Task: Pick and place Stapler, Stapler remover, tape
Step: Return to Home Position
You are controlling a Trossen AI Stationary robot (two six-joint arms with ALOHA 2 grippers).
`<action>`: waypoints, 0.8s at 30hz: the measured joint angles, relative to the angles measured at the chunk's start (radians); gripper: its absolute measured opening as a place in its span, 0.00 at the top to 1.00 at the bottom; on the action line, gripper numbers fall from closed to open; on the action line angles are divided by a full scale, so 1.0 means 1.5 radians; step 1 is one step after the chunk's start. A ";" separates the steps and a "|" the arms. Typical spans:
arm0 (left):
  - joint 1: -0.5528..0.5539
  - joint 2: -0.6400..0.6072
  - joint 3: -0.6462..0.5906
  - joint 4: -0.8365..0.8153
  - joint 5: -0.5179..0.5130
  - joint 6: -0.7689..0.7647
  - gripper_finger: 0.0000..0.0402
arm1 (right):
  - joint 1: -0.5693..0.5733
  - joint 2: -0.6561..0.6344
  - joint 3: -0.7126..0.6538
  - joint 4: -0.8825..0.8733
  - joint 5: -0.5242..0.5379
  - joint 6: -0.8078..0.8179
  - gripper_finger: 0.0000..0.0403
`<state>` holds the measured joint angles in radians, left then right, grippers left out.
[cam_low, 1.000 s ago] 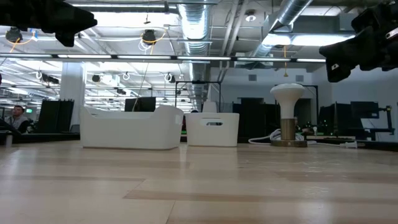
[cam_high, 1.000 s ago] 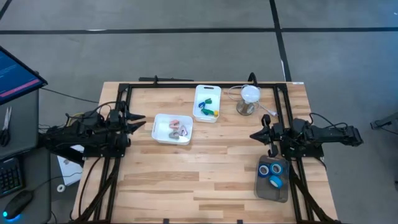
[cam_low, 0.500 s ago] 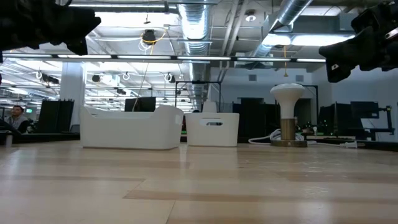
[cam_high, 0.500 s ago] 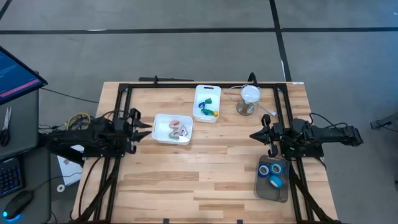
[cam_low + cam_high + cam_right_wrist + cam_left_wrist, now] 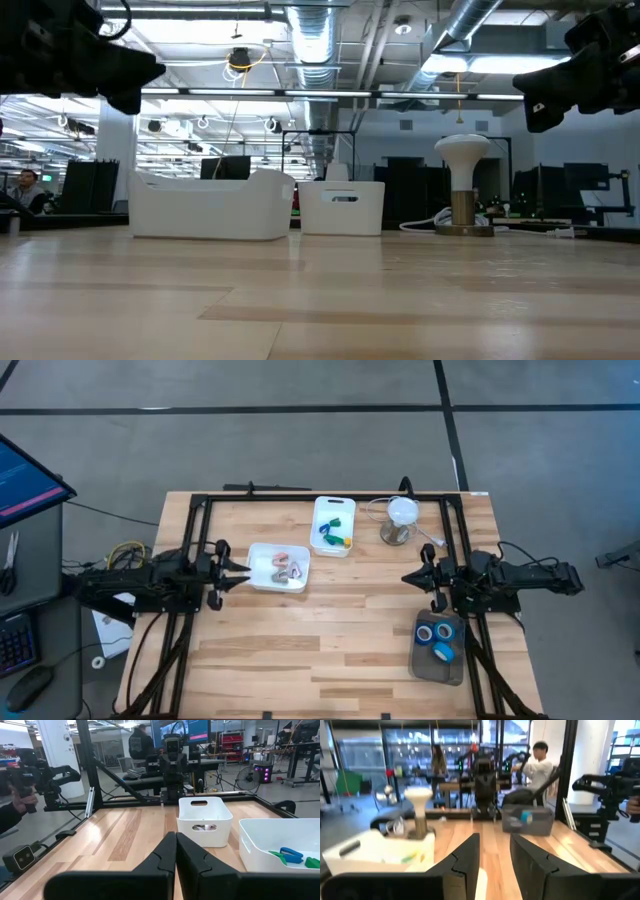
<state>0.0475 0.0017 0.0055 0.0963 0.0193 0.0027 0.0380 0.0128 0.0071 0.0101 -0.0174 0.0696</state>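
1 broad stretch of table (image 5: 340, 615) separates left gripper (image 5: 242, 573) from right gripper (image 5: 406, 577).

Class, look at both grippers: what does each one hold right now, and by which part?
Nothing is held. The left gripper is open and empty; the right gripper is shut with nothing in it.

Your table (image 5: 320, 630) sits on a grey floor (image 5: 300, 455) crossed by dark lines (image 5: 250, 408), with a monitor (image 5: 25, 485) off its left side. Past it you see ceiling ducts (image 5: 312, 35) and long strip lights (image 5: 250, 93).
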 joint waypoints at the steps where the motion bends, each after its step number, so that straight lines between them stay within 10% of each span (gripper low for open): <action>1: 0.000 0.000 0.000 -0.011 0.000 -0.008 0.75 | 0.000 0.000 0.000 0.000 0.000 0.000 1.00; 24: -0.001 0.009 0.000 -0.051 0.000 -0.009 0.75 | 0.001 0.000 0.000 0.000 0.000 0.001 1.00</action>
<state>0.0456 0.0151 0.0059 0.0191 0.0193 -0.0106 0.0387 0.0128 0.0067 0.0097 -0.0177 0.0715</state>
